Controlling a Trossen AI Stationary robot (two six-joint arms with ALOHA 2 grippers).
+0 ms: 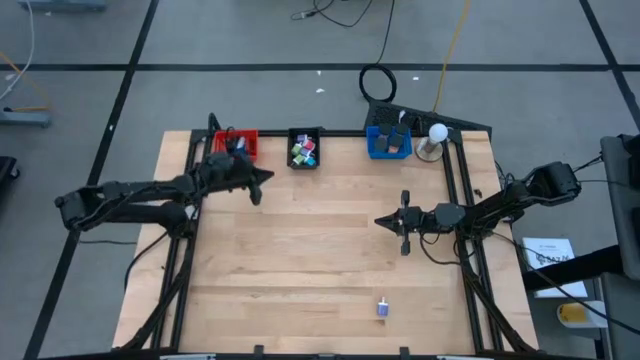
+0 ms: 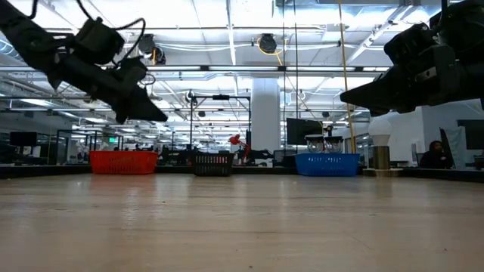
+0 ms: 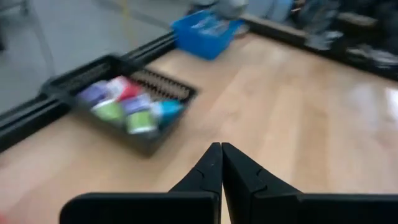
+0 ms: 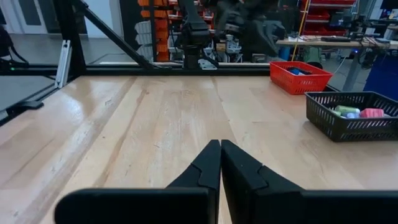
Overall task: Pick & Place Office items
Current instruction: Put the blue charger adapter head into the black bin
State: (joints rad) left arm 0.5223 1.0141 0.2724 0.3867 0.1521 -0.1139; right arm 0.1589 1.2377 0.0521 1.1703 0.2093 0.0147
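Three trays stand along the table's far edge: a red tray (image 1: 240, 143), a black tray (image 1: 304, 148) and a blue tray (image 1: 388, 142). The black tray holds several small office items (image 3: 127, 106), purple, red, green and teal. One small blue item (image 1: 382, 307) lies alone on the wood near the front edge. My left gripper (image 1: 266, 179) hangs shut and empty above the table, just in front of the red tray. My right gripper (image 1: 380, 221) hangs shut and empty right of the table's middle, pointing toward the left edge.
A white ball-shaped lamp (image 1: 436, 135) stands beside the blue tray at the far right. Black frame rails (image 1: 176, 260) run along the table's left, right and far sides. Bare wood (image 1: 300, 250) spreads between the two grippers and toward the front edge.
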